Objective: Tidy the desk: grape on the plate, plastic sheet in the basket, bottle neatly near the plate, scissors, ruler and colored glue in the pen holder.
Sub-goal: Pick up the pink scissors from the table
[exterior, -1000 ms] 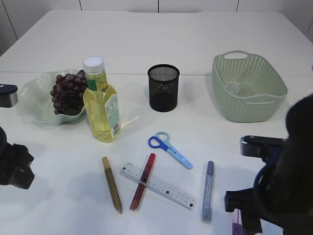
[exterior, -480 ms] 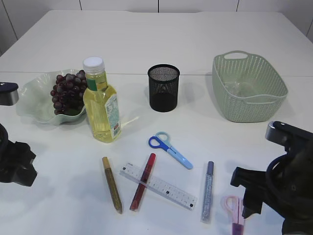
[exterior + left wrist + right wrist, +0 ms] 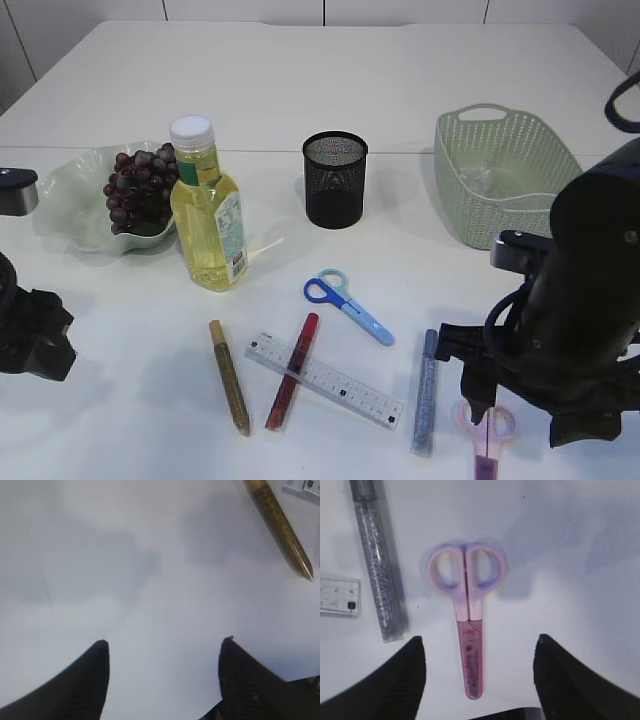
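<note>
Ext. view, far left edge: left gripper (image 3: 35,340) sits low over bare white table (image 3: 120,420), mid-left of frame. Left wrist view shows its two dark fingertips (image 3: 95,680) spread apart w/ nothing between, so released, only tabletop under it. Gold glue stick (image 3: 280,535) runs diagonally in upper right corner of that view, well apart from the tips.

Upper left of ext. view: pale green wavy plate (image 3: 70,195) w/ grape bunch (image 3: 138,188) on it. Just right of plate, touching its edge or v. close, upright bottle (image 3: 207,215) of yellow liquid, white cap on.

Lower centre-left: gold glue stick again (image 3: 229,377), then red glue stick (image 3: 292,371) lying across the clear ruler (image 3: 325,379). Above those, blue scissors (image 3: 347,304) flat on table. Upper centre: black mesh pen holder (image 3: 335,180), upright; contents can't be made out.

Right of ruler: silver glitter glue stick (image 3: 425,392), lying roughly vertical in frame. Upper right: green woven basket (image 3: 505,180), w/ something clear and crumpled inside, prob. the plastic sheet (image 3: 484,180).

Lower right: right gripper (image 3: 510,425) hangs over pink scissors (image 3: 487,435). Right wrist view: fingertips (image 3: 402,680) wide apart, released, straddling pink scissors (image 3: 468,625) w/o touching; blades point to bottom of frame, handles up. Silver glue stick (image 3: 377,570) at left of that view, ruler end (image 3: 337,596) at left edge.
</note>
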Tool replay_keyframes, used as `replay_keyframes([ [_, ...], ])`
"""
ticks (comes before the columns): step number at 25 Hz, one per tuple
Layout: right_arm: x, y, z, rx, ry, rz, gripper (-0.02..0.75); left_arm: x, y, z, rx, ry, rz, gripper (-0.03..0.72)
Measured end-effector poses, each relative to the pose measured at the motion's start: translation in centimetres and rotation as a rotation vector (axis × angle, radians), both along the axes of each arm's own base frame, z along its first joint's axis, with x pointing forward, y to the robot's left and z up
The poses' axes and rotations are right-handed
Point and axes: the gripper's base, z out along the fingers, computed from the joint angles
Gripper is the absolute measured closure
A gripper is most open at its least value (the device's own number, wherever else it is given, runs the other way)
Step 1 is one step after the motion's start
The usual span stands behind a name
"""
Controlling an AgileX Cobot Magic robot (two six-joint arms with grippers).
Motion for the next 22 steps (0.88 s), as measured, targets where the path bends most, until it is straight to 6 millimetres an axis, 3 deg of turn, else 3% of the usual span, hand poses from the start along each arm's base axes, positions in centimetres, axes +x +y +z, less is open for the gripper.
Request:
replay_keyframes([
  [5, 0.2, 0.3, -1.5, -0.017, 0.06, 0.058, 0.215, 0.0, 0.0, 0.0, 0.0, 0.0, 0.0, 0.19],
  [22, 1.1, 1.1, -4.1, -0.003, 0.08, 0.104, 0.215, 0.0, 0.0, 0.0, 0.006, -0.005, -0.004, 0.19],
])
